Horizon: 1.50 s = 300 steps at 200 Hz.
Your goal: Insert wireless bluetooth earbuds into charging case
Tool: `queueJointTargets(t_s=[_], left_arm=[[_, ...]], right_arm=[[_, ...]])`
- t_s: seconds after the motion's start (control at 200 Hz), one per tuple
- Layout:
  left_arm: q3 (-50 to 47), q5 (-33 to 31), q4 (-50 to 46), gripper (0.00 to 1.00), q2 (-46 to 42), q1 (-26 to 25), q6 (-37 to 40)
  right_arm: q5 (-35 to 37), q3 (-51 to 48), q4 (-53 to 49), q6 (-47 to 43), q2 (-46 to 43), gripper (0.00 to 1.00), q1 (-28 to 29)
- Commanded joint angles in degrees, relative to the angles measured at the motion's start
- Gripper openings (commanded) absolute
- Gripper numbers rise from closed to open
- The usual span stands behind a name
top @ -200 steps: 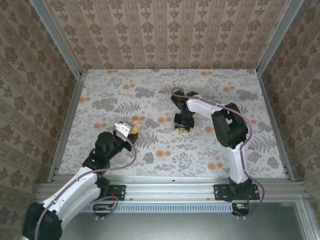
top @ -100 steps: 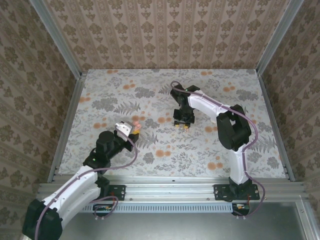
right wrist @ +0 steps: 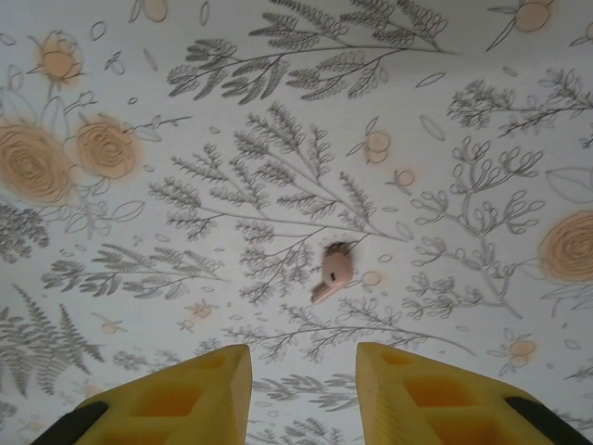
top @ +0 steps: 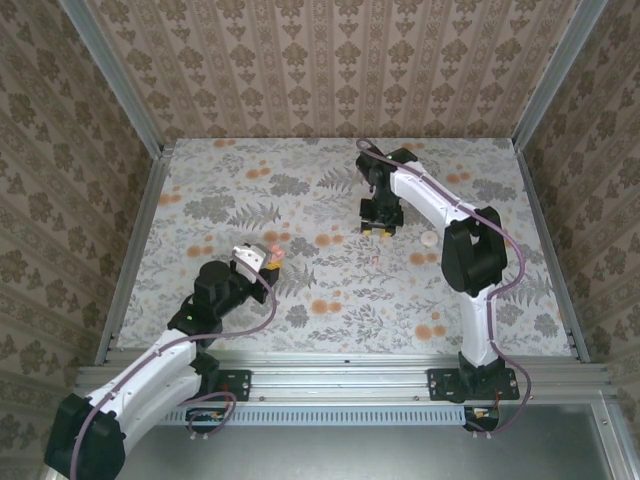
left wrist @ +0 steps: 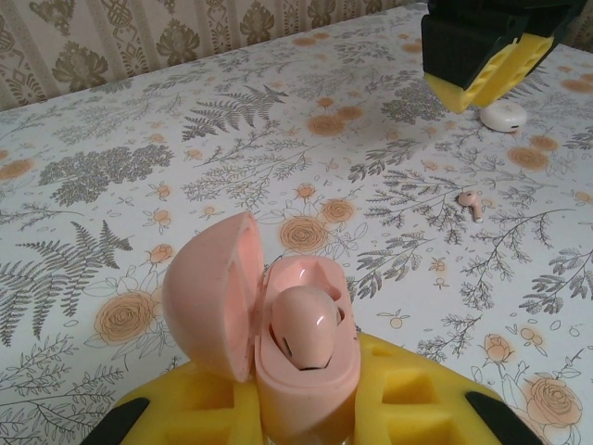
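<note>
Two arms work over the floral table; notes run from your left side across.

Left: your left gripper is raised over the near-left part of the cloth, clamped on the charging case. In the left wrist view the left gripper has its yellow fingers pressed to either side of the case's lower half. The charging case is upright and hinged open, with the lid swung to the left and the paler inner face showing. One earbud, pink and glossy, is seated in the open base.

Centre: a second, loose earbud lies on the cloth, well apart from the case and on the near side of your right gripper. The left wrist camera shows this loose earbud flat on the print, touching nothing.

Right: your right gripper hangs above the middle-far part of the table, pointing down. From its own wrist camera, the right gripper has its fingers apart with only bare cloth between them. The loose earbud lies beyond the fingertips, roughly in line with the gap and clear of both. The right gripper also shows at the top right of the left wrist view.

Furthest right: a small white rounded object rests on the cloth near that gripper; what it is, you cannot tell.
</note>
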Motion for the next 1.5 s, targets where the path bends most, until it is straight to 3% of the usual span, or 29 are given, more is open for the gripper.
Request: queueJointTargets(t_s=[0.0, 1.08, 1.495], left_arm=[[1.51, 0.48, 1.40, 0.09, -0.93, 0.38, 0.28], [1.90, 0.00, 0.50, 0.09, -1.44, 0.55, 0.54], [2.03, -0.04, 0.20, 0.09, -1.44, 0.58, 0.63]], right_arm=[[1.67, 1.37, -4.39, -2.20, 2.93, 0.40, 0.25], [-3.92, -8.39, 3.35, 2.84, 7.07, 0.39, 0.78], [-3.67, -9.69, 3.84, 3.04, 8.23, 0.33, 1.17]])
